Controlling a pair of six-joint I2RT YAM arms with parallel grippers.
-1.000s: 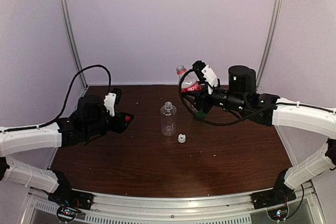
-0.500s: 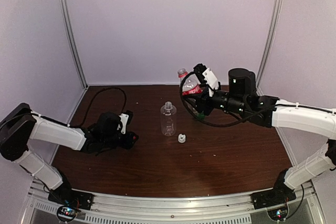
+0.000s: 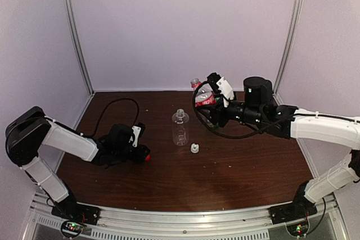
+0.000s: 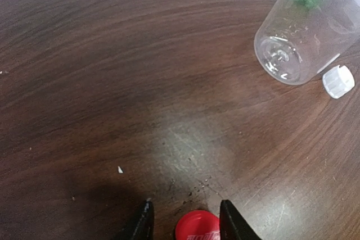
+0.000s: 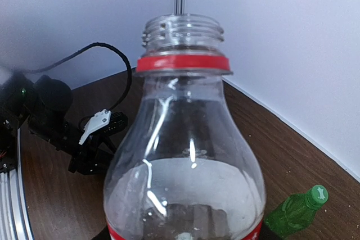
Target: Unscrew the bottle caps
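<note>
Indoors, scuffed table, white cap, lilac walls

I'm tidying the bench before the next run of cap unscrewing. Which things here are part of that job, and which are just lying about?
Job: red-labelled bottle, red cap, clear bottle, white cap, green bottle with green cap.
Lying about: pale crumbs on the table.
</note>
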